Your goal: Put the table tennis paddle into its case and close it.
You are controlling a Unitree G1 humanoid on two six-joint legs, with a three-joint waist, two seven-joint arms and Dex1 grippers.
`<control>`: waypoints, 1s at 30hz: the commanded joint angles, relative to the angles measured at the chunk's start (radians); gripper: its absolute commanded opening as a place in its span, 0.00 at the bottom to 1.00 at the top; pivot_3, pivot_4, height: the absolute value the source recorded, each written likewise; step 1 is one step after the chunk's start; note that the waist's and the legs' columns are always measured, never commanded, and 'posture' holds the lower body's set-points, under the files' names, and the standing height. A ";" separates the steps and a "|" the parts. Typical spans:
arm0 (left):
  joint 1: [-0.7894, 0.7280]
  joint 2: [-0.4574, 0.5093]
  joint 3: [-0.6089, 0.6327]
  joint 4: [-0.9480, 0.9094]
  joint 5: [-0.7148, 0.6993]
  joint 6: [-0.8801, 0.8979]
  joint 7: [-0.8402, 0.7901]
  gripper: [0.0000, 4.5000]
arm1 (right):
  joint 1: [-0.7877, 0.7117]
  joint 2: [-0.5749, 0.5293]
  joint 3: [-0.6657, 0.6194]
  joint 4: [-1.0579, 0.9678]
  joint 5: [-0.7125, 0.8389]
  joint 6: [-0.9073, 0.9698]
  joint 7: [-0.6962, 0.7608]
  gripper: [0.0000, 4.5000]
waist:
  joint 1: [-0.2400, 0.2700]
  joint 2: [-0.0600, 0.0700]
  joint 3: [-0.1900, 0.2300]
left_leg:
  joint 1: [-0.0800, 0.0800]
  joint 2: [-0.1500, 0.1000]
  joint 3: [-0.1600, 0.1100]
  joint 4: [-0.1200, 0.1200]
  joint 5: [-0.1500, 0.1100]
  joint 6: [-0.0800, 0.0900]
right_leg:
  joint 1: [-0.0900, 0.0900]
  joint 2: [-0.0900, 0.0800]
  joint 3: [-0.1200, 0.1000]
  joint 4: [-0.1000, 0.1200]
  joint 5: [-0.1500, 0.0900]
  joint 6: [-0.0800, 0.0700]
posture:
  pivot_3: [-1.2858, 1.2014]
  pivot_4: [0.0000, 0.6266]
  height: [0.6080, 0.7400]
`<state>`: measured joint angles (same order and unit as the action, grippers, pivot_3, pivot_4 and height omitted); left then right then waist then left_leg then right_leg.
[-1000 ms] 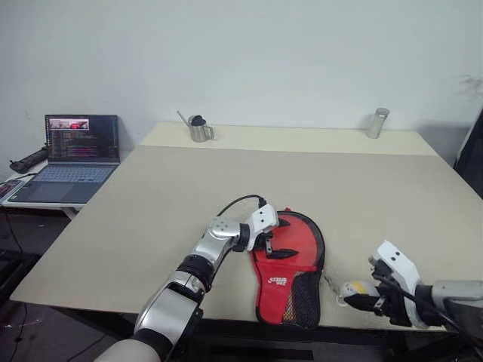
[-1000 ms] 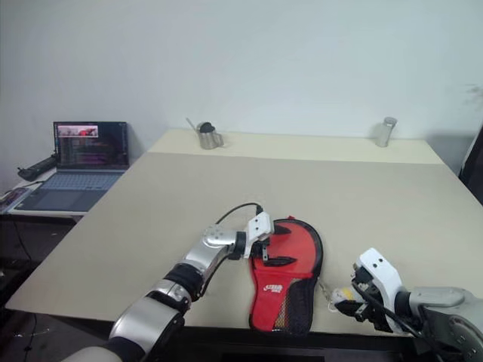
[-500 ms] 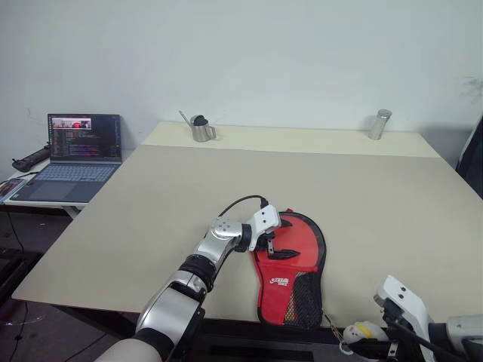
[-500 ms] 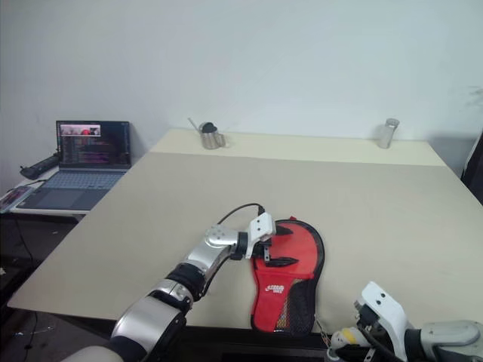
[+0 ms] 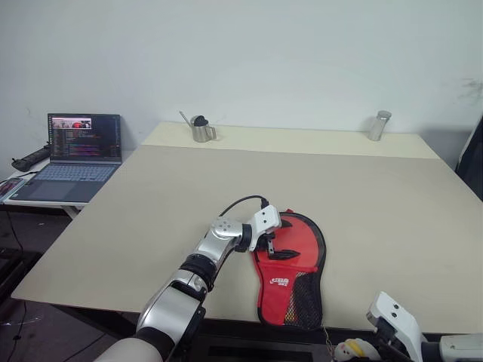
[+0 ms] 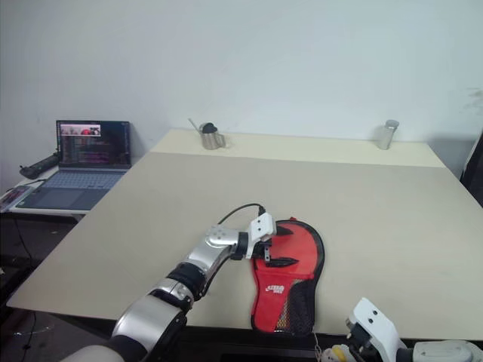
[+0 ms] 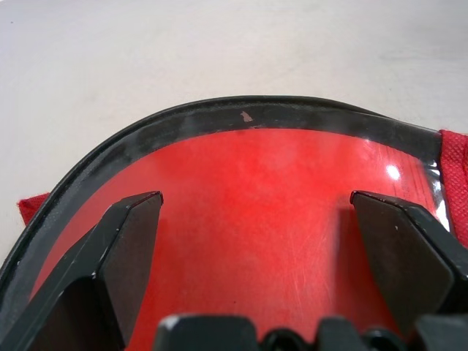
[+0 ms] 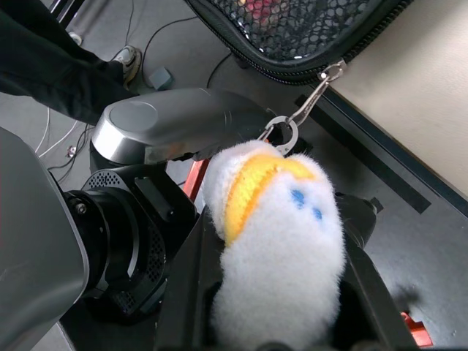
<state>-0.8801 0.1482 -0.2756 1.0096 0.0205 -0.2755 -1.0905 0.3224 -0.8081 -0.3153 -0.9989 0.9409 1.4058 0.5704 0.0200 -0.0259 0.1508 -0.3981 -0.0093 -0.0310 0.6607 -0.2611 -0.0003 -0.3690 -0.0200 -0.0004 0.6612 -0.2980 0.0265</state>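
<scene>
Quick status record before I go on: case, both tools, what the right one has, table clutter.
case: red side up near the table's front edge, mesh end over the edge
paddle: inside the closed case
left tool: open, fingers spread on the case's upper part
right tool: below the table's front edge, shut on the plush charm
plush charm: white and yellow, clipped by ring and clasp to the case's zip
far edge: metal pitcher, metal cylinder
side desk: laptop

— Where's the case (image 5: 290, 275)?
— Flat at the counter's near edge, red side up, mesh pocket toward the edge.
— And the table tennis paddle (image 7: 248, 219)?
— Inside the case.
</scene>
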 commanded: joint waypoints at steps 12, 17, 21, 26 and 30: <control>0.048 -0.005 -0.062 0.069 0.086 0.013 -0.001 1.00 | 0.088 -0.096 -0.024 0.002 0.010 -0.140 0.037 1.00 | 0.000 -0.001 -0.001 | 0.000 0.000 0.000 0.000 0.000 0.000 | 0.001 0.000 0.000 -0.001 0.000 0.000 | 0.52 0.24 1.00; 0.049 -0.006 -0.058 0.065 0.083 0.012 -0.001 1.00 | -0.053 -0.095 -0.062 0.075 0.050 -0.216 0.053 1.00 | 0.000 -0.002 -0.001 | 0.001 0.000 0.000 0.001 0.000 0.000 | 0.001 0.000 -0.001 -0.001 0.000 0.001 | 0.52 0.24 1.00; 0.053 -0.004 -0.051 0.050 0.073 0.012 -0.004 1.00 | -0.249 -0.069 -0.040 0.188 0.040 -0.265 0.010 1.00 | 0.000 -0.002 -0.001 | 0.001 0.000 0.000 0.001 0.000 0.000 | 0.002 0.000 -0.001 -0.002 0.000 0.001 | 0.52 0.24 1.00; 0.052 0.029 -0.003 0.017 0.019 0.037 -0.052 1.00 | -0.457 0.027 0.070 0.416 -0.106 -0.456 0.026 1.00 | -0.002 -0.002 0.000 | -0.001 0.000 0.000 0.000 0.000 0.000 | 0.000 0.000 0.000 -0.001 0.001 0.001 | 0.52 0.24 1.00; 0.057 0.055 0.026 -0.028 -0.011 0.054 -0.083 1.00 | -0.550 0.080 0.139 0.535 -0.188 -0.578 0.070 1.00 | -0.009 0.000 0.001 | -0.002 0.000 0.001 -0.001 0.000 0.001 | -0.003 0.000 0.001 0.001 0.003 -0.004 | 0.52 0.24 1.00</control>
<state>-0.8613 0.1753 -0.2440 0.9682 -0.0059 -0.2521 -1.1485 -0.2021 -0.7335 -0.1806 -0.4847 0.7801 0.8952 0.6073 0.0111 -0.0262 0.1515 -0.4000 -0.0091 -0.0302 0.6596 -0.2615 0.0008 -0.3727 -0.0194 0.0007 0.6629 -0.2948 0.0218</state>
